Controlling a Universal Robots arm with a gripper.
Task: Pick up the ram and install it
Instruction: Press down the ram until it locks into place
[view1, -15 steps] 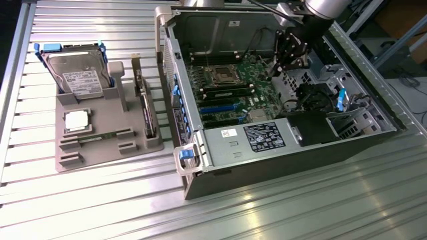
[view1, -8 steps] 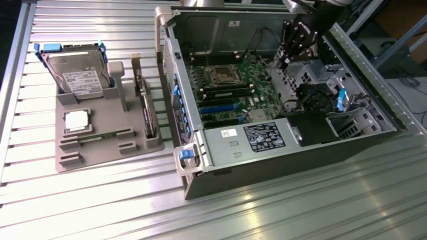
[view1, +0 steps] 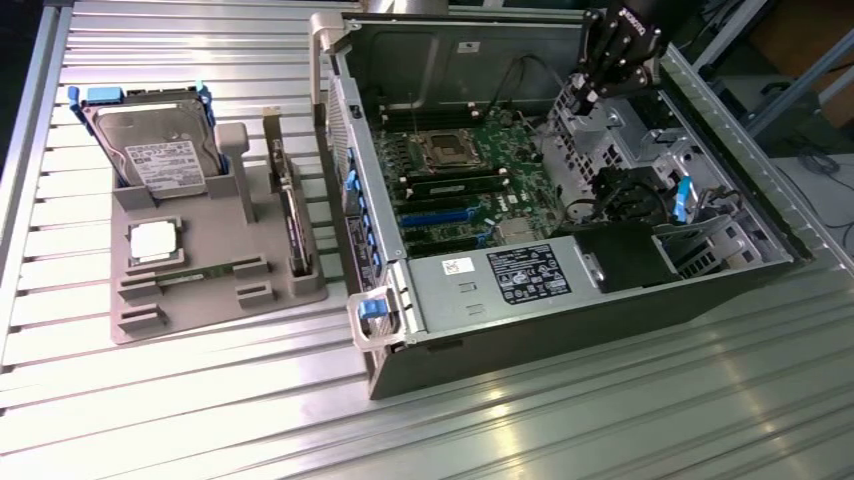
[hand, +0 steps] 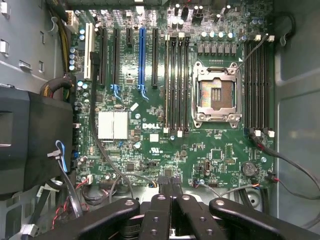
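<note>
On the exterior view's tray (view1: 187, 300), the ram (view1: 200, 274).

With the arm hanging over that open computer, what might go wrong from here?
The shut gripper hangs above the motherboard; dropping low, it might snag the loose cables beside the memory slots. The ram lies on the grey tray, thin and flat, so a grasp might slip.

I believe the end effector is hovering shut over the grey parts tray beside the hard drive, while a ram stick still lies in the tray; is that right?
Not quite. In the exterior view, the end effector hovers shut over the open computer case, not over the grey parts tray. The wrist view looks down on the motherboard. The ram stick does lie in the tray, near the hard drive.
</note>
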